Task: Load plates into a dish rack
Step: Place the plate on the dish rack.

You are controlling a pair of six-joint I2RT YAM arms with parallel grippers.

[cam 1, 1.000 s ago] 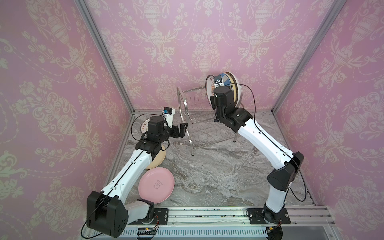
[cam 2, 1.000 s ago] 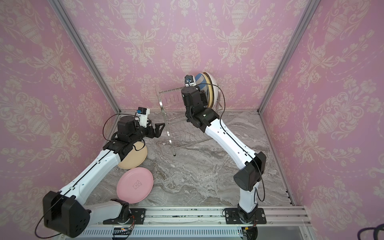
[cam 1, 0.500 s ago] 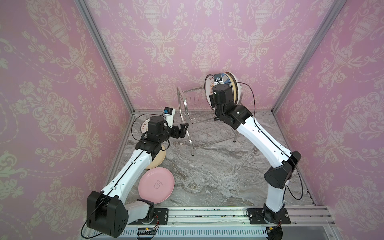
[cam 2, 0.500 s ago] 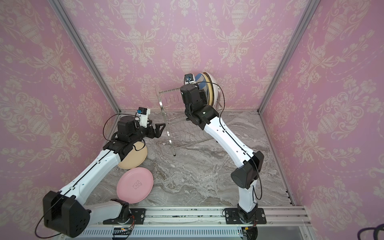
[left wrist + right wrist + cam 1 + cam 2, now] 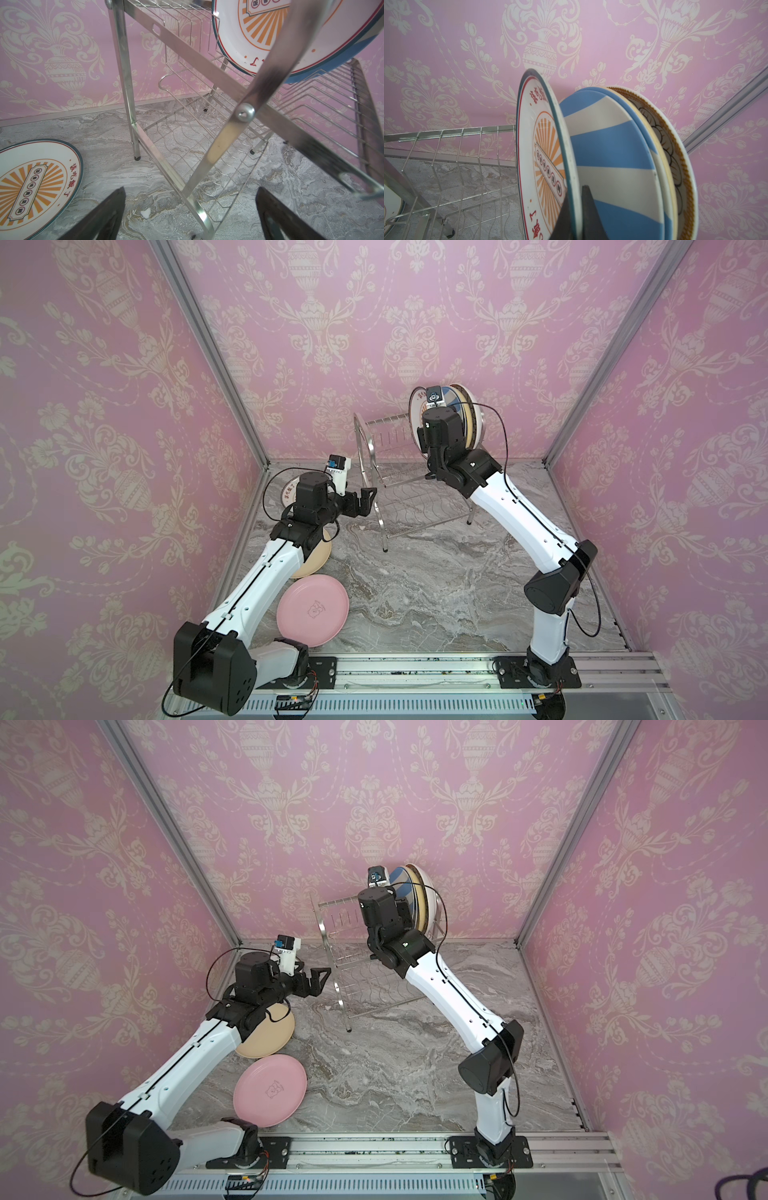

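1. Right arm first: it rises from its base at 5 o'clock on the worktop (image 5: pixel 436 593). The elbow is cocked high out at 3 o'clock, the forearm stretches toward 12, and the wrist tips up at the top tier of the dish rack (image 5: pixel 365 448).
2. The right pincer (image 5: pixel 576 199) is clamped down tight on the rim of the sunburst plate (image 5: pixel 542 145), with one finger on each face.
3. That plate stands upright on the rack's top tier, at the 9 o'clock end of the row. The blue-white striped plates (image 5: pixel 608 145) sit right behind it, and the brown floral plate (image 5: pixel 672 149) closes the 3 o'clock end.
4. Over to the left arm: from its base at 7 o'clock, one long reach runs toward 12. The wrist is held level, aiming at 3 o'clock.
5. The left pincer (image 5: pixel 368 501) has its jaws spread wide and grips nothing. It hangs just beside the rack's 9 o'clock side frame. In the left wrist view the frame's curved foot runs between the fingers, and I cannot tell whether anything touches.
6. Down on the worktop, the second sunburst plate (image 5: pixel 286 493) lies flat at 10 o'clock, mostly under the left wrist. The cream plate (image 5: pixel 316 560) is at 9, partly under the forearm. The pink plate (image 5: pixel 311 612) lies just beside it, at 8.
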